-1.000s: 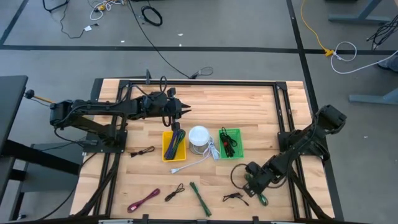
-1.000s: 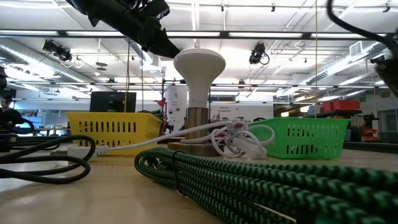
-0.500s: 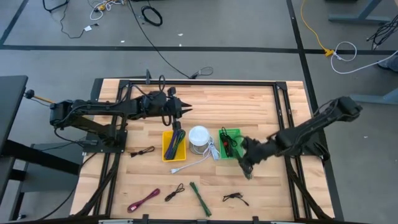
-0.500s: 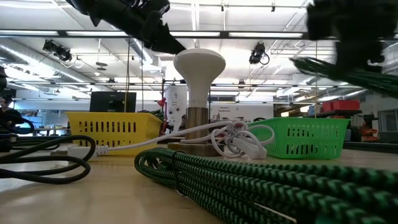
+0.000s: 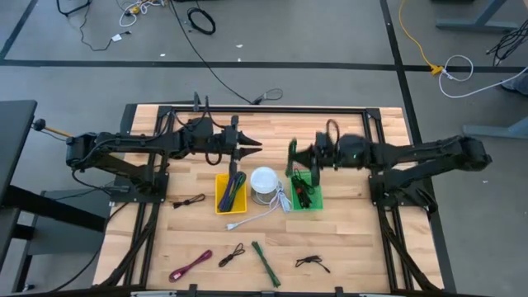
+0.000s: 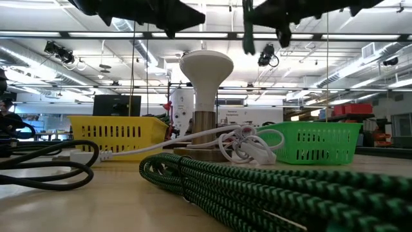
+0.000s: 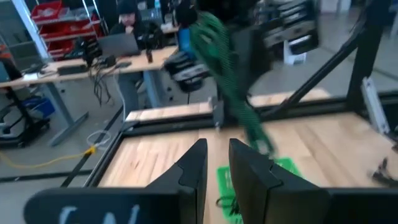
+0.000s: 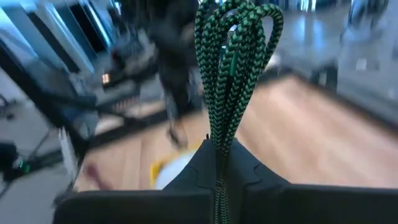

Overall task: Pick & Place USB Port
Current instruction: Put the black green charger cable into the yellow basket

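My right gripper [image 5: 302,156] [image 8: 219,158] is up in the air over the green basket [image 5: 312,198], shut on a green-and-black braided cable bundle [image 8: 233,68] [image 5: 291,155] [image 6: 248,29]. The left wrist view shows that bundle [image 7: 229,81] in front of my left gripper. My left gripper [image 5: 257,148] [image 7: 217,163] hovers past the far side of the yellow basket [image 5: 221,194], open by a narrow gap and holding nothing. Black cables lie in the green basket. My right gripper pinches the braided cable bundle between its two fingers, at a place where the strands run together [image 8: 219,149]. The fingers lie about level, pointing toward the table's left. The looped end [image 8: 239,28] sticks out past the fingertips. The bundle is lifted clear of the table.
A white round-topped stand [image 5: 264,183] with a white cable [image 5: 257,216] sits between the two baskets. Loose cables lie along the near side: black [image 5: 188,200], pink [image 5: 190,266], black [image 5: 231,254], green [image 5: 266,262], black [image 5: 311,262]. The far half of the table shows bare wood.
My right arm has swung from the table's near right corner up and toward the far left, carrying the green cable bundle clear of the table until it is over the green basket. My left gripper has moved slightly toward the right.
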Robot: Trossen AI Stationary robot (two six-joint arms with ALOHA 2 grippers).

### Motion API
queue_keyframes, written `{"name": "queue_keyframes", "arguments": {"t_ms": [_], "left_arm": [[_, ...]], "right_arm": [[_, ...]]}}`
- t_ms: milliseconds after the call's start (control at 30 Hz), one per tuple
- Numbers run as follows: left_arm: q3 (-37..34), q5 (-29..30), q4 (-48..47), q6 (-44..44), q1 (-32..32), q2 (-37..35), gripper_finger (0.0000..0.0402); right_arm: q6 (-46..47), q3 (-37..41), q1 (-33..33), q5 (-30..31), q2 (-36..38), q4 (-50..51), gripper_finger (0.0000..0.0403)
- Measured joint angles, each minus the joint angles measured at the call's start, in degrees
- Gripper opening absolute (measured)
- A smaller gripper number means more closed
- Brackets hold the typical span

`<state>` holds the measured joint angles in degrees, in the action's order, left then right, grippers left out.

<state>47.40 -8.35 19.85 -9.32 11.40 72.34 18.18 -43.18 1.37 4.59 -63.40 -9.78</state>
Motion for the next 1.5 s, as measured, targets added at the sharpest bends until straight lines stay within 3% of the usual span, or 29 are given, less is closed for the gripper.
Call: {"name": "queue_keyframes", "arguments": {"t_ms": [167,567,967,1200,1367,1500], "left_arm": [[0.0,-0.5,3.7,3.0,0.0,0.0,0.0071],[0.0,1.0,5.8,5.7,0.0,0.0,0.0073],[0.0,0.5,5.8,8.7,0.0,0.0,0.0151],[0.0,0.6,6.6,8.7,0.0,0.0,0.0165],[0.0,1.1,6.4,7.4,0.0,0.0,0.0128],[0.0,1.9,6.3,5.0,0.0,0.0,0.0035]], "right_arm": [[-5.8,-0.6,4.3,-3.7,-2.1,-7.3,0.0004],[-17.1,-17.7,4.9,-6.8,-15.4,0.3,0.0001],[-20.6,-21.0,5.0,-7.2,-17.7,-1.8,0.0001],[-20.6,-21.0,5.1,-9.6,-19.1,-5.4,0.0001],[-20.6,-21.0,5.1,-11.9,-19.7,-7.3,0.0001],[-20.7,-21.0,5.1,-9.9,-19.7,-7.0,0.0004]]}}
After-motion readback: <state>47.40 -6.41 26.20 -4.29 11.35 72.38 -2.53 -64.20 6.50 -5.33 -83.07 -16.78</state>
